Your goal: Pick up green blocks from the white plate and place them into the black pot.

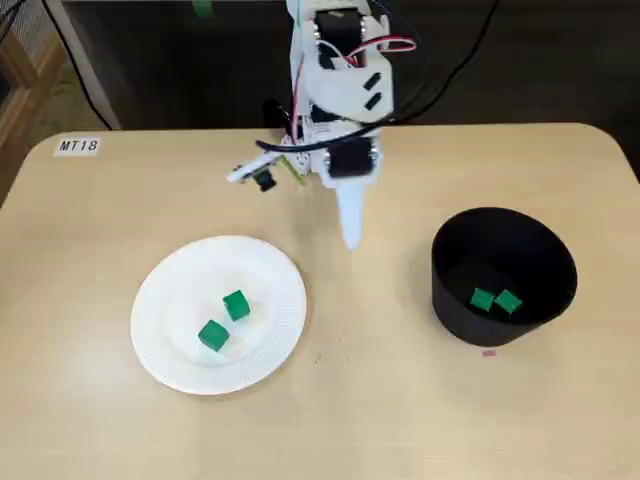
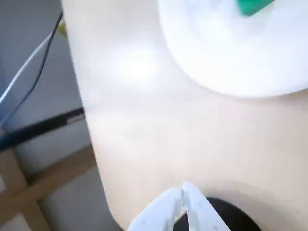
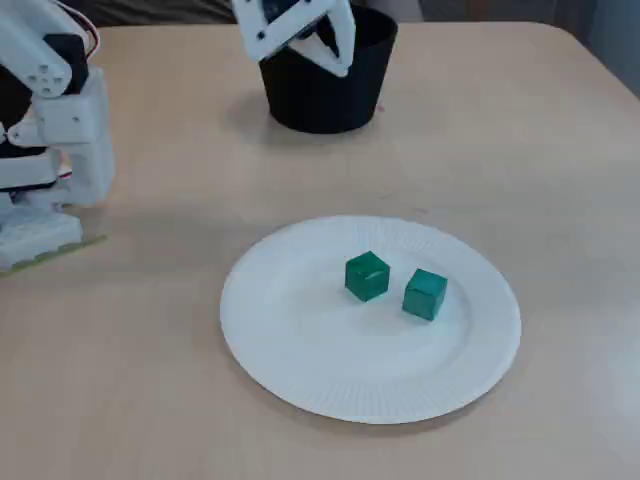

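Claw [image 1: 351, 238] closed, empty — best open it wide above the plate [image 1: 170, 290], straddling one block [image 1: 236, 305] squarely.

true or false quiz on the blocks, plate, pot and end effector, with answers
1. Two blocks lie on the plate. True.
2. The pot is empty. False: two other blocks lie in it.
3. The end effector holds a block. False: it is shut and holds nothing.
4. In the fixed view with both plate and pot in full, the end effector hangs over bare table, not over the plate. True.
5. The blocks on the plate are stacked. False: they lie side by side, each on the plate.
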{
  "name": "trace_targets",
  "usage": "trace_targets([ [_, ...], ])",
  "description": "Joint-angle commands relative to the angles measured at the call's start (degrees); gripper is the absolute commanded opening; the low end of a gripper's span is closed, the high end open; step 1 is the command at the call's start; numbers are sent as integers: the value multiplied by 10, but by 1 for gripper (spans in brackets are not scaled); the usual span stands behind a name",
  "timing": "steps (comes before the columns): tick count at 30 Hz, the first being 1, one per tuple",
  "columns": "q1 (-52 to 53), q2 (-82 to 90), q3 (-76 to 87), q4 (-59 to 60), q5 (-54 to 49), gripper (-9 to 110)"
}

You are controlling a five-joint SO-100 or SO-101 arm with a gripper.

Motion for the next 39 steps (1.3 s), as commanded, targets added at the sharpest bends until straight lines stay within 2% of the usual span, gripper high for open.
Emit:
trace_targets([
  [1, 76, -19, -30, 33, 13, -2],
  [5, 119, -74, -47, 55, -5, -2],
  [11, 156, -148, -55, 34, 23, -2],
  [22, 176, -346, -209, 14, 11, -2],
  [31, 183, -467, -339, 50, -25, 24],
  [39, 193, -521, -388, 47, -34, 28],
])
